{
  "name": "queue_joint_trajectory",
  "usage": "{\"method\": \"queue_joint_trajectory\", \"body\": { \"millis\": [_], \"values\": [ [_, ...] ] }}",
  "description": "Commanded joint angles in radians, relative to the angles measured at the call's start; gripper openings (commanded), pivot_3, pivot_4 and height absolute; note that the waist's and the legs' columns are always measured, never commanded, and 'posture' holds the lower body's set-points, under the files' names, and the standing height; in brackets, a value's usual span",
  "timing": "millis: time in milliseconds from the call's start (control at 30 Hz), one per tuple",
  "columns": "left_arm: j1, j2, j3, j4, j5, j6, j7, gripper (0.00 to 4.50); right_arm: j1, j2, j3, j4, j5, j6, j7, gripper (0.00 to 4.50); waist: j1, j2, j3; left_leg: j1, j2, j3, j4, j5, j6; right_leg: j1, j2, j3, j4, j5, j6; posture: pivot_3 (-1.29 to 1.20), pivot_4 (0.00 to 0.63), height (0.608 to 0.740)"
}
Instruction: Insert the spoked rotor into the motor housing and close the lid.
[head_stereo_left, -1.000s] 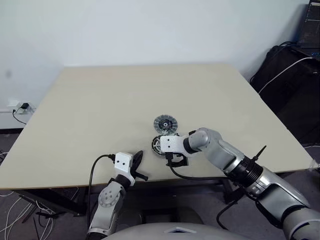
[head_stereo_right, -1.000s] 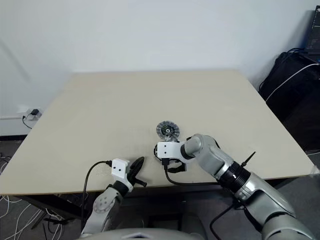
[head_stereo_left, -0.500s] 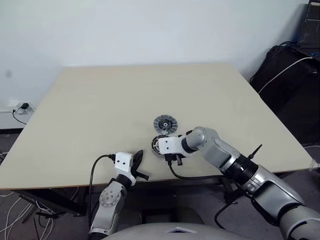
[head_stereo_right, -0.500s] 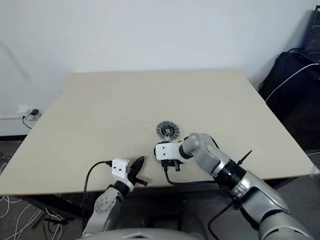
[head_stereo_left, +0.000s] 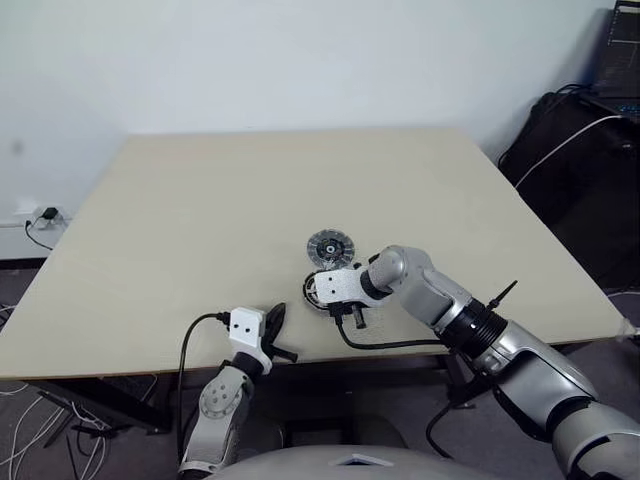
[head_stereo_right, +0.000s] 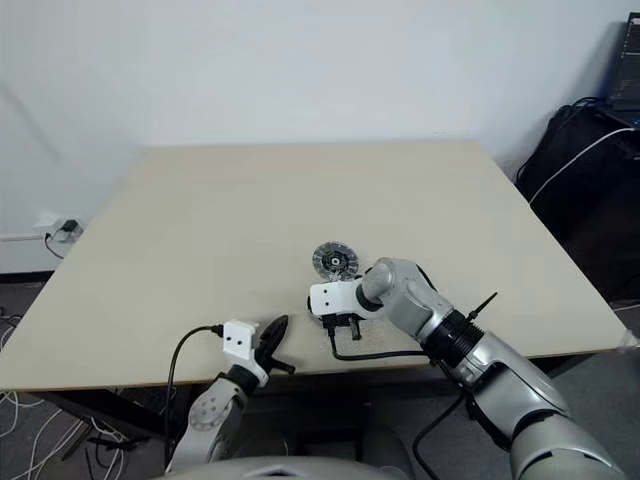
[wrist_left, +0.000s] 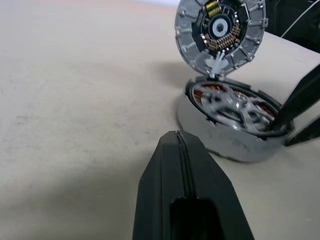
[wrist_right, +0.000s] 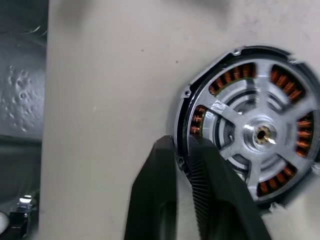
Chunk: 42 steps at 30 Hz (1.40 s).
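Inside copper-wound motor housing (wrist_right: 200, 120) (round): shiny spoked rotor (wrist_right: 260, 135).

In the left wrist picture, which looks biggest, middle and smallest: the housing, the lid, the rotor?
1. Housing
2. Lid, close behind; it lies farther away, so the two may match.
3. Rotor, sitting inside the housing.

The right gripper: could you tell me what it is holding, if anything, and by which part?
The right gripper pinches the motor housing by its outer rim, one finger outside and one inside. The spoked rotor already sits in it.

Silver arms, white wrist blocks, black tools (head_stereo_left: 272, 322).
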Motion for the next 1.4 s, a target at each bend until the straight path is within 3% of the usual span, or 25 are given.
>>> {"method": "queue_joint_trajectory", "body": {
  "millis": [33, 367, 533, 900, 1100, 1400],
  "values": [
    [-0.004, -0.006, -0.001, -0.043, -0.006, -0.024, 0.001, 0.00, -0.005, 0.000, -0.012, 0.012, -0.025, 0.006, -0.006, 0.05, 0.000, 0.000, 0.000, 0.000, 0.000, 0.000, 0.000, 0.000, 0.000, 0.000, 0.000, 0.000, 0.000, 0.000, 0.000, 0.00, 0.000, 0.740],
    [-0.011, -0.007, -0.004, -0.038, -0.009, -0.016, 0.000, 0.00, 0.051, 0.011, -0.088, -0.075, 0.019, 0.174, -0.020, 0.05, 0.004, 0.000, 0.000, 0.000, 0.000, 0.000, 0.000, 0.000, 0.000, 0.000, 0.000, 0.000, 0.000, 0.000, 0.000, 0.00, 0.000, 0.740],
    [-0.017, -0.007, -0.004, -0.035, -0.011, -0.013, -0.002, 0.00, 0.093, 0.027, -0.146, -0.213, 0.071, 0.397, -0.037, 0.05, 0.012, 0.000, 0.000, -0.002, 0.000, -0.001, 0.000, 0.000, 0.000, -0.001, -0.001, 0.000, 0.000, 0.000, 0.000, 0.00, 0.000, 0.740],
    [-0.023, -0.004, -0.011, -0.023, -0.015, -0.009, -0.014, 0.00, 0.147, 0.104, -0.177, -0.480, 0.170, 0.876, -0.226, 0.05, 0.011, 0.000, -0.001, -0.007, 0.000, -0.001, -0.001, -0.002, 0.000, -0.003, -0.001, 0.000, -0.001, -0.001, -0.002, 0.00, 0.000, 0.740],
    [-0.019, -0.006, -0.012, -0.025, -0.014, -0.009, -0.022, 0.00, 0.124, 0.229, -0.268, -0.488, 0.248, 1.068, -0.368, 0.05, 0.006, 0.000, 0.000, -0.006, 0.000, -0.001, 0.000, -0.001, 0.000, -0.004, -0.001, 0.000, 0.000, -0.001, -0.001, 0.00, 0.000, 0.740],
    [-0.011, -0.006, -0.011, -0.028, -0.014, -0.011, -0.020, 0.00, 0.107, 0.384, -0.390, -0.333, 0.280, 1.075, -0.611, 0.05, -0.007, 0.001, 0.000, -0.005, 0.000, -0.001, -0.001, -0.001, 0.000, -0.004, 0.000, 0.000, 0.000, -0.001, -0.001, 0.00, 0.000, 0.740]
  ]
}}
